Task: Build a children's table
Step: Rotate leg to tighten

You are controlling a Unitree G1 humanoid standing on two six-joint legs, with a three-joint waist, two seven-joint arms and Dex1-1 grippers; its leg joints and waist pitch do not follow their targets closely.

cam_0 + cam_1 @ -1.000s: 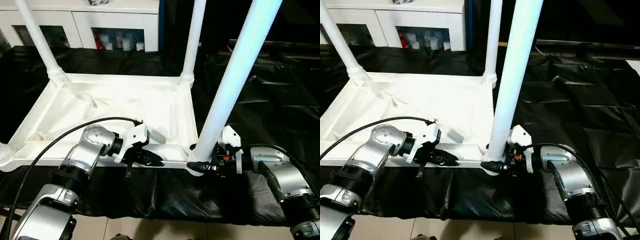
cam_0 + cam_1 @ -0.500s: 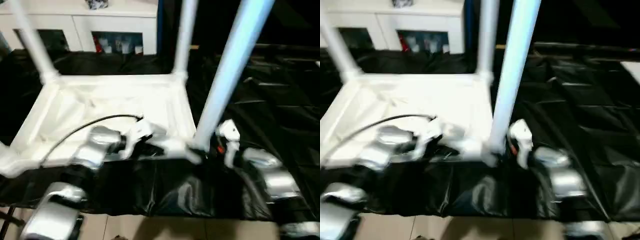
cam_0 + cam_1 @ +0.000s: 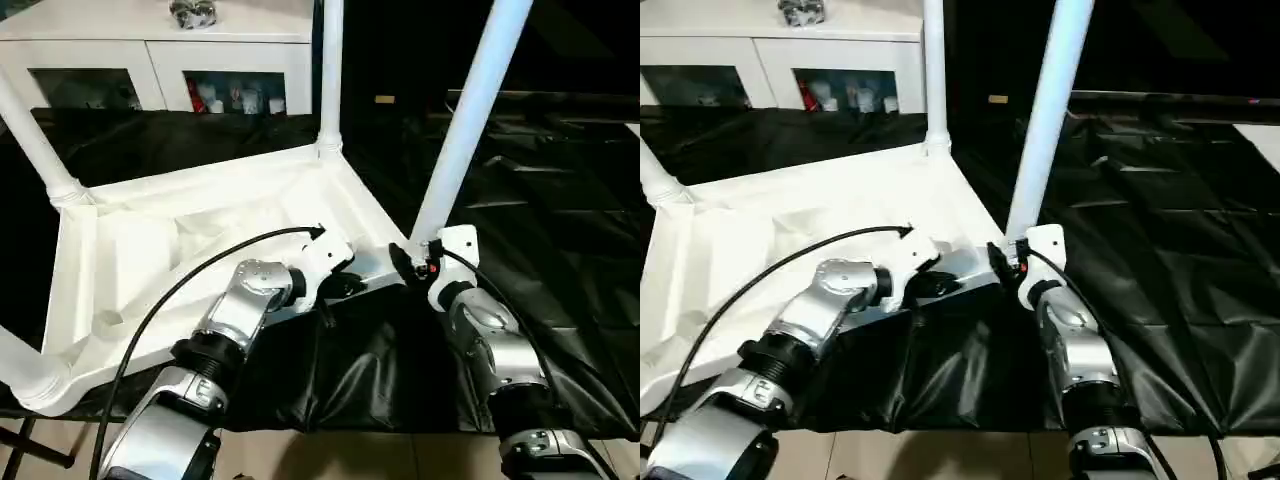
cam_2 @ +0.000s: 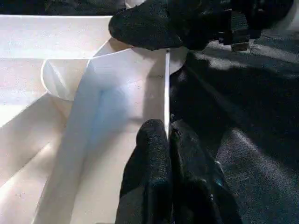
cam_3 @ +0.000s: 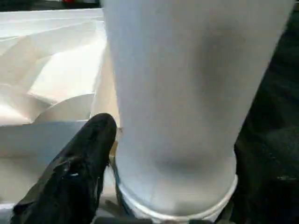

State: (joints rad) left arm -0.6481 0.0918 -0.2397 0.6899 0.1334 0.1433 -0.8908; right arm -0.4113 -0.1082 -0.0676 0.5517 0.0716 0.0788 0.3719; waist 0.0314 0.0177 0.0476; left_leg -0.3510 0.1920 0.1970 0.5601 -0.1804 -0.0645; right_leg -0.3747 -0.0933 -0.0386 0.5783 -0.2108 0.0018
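Note:
The children's table lies upside down on a black sheet, its white tabletop [image 3: 150,250] showing the ribbed underside. Legs stand in the corners: one far [image 3: 330,80], one far left [image 3: 40,145], one at the near left [image 3: 25,365]. My left gripper [image 4: 167,128] is shut on the thin rim of the tabletop's near edge. At the near right corner, my right gripper [image 3: 405,262] straddles the base of the right leg [image 3: 465,130]. In the right wrist view one black finger [image 5: 79,172] stands beside that leg [image 5: 187,93] with a slim gap.
A white cabinet [image 3: 150,60] with glass doors stands behind the table. The black sheet [image 3: 560,220] spreads wrinkled to the right and drapes over the front edge. A black cable [image 3: 170,295] loops over my left forearm. Pale floor [image 3: 330,455] shows below.
The tabletop has swung round, its near right corner now farther from me, and both grippers went with it. The view has also shifted. My right gripper's jaws have widened around the leg.

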